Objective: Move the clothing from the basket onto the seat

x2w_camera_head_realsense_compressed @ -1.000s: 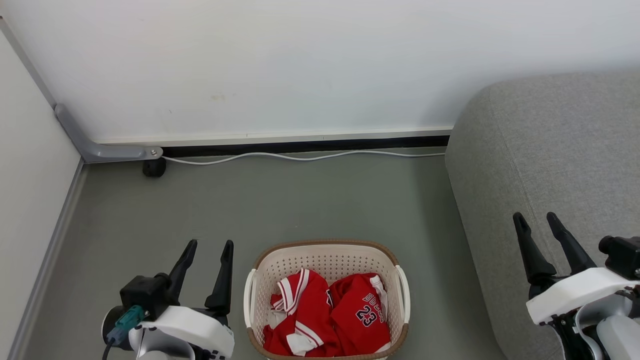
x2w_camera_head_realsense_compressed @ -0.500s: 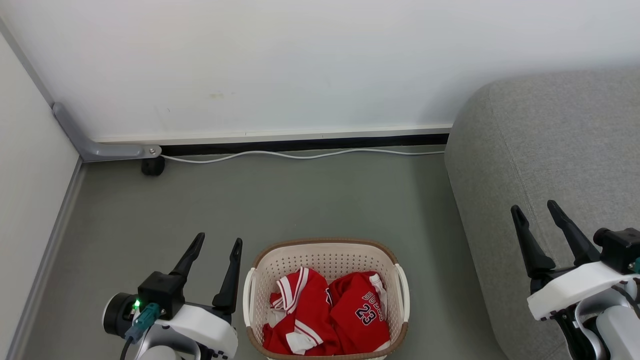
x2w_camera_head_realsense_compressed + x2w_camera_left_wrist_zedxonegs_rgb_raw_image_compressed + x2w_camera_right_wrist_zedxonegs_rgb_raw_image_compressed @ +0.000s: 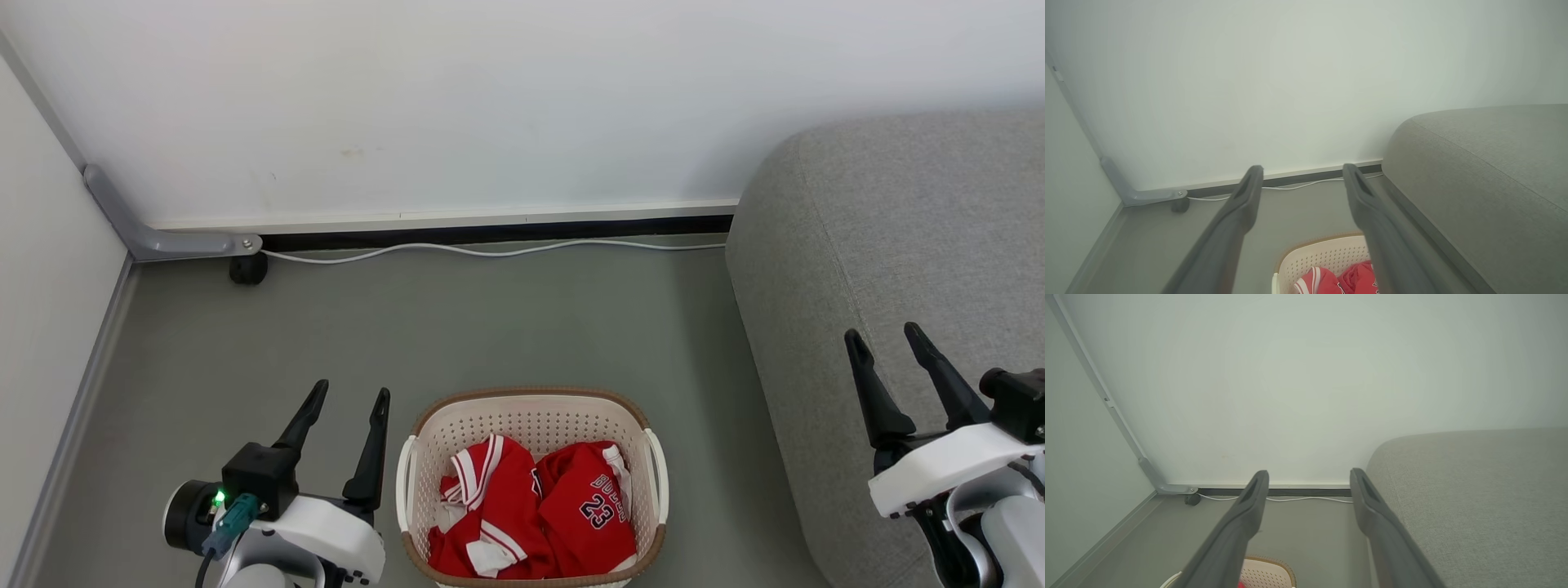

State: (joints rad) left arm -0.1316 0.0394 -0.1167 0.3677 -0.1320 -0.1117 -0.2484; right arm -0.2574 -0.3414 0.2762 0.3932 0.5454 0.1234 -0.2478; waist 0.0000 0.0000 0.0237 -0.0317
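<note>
Transfer not started. Red jerseys [image 3: 588, 506] all lay in laundry basket [image 3: 531, 420], near centre; none seen on grey sofa [image 3: 898, 245], right. Left jaws, right jaws stood spread, empty.

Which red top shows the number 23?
The jersey on the right in the basket; the other garment shows white stripes, no number.

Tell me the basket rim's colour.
Brown, woven-look rim on the cream basket; head view shows it best.

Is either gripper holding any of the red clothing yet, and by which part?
Nothing is held. The left gripper and right gripper both stand open and empty; the red clothing lies in the basket.
</note>
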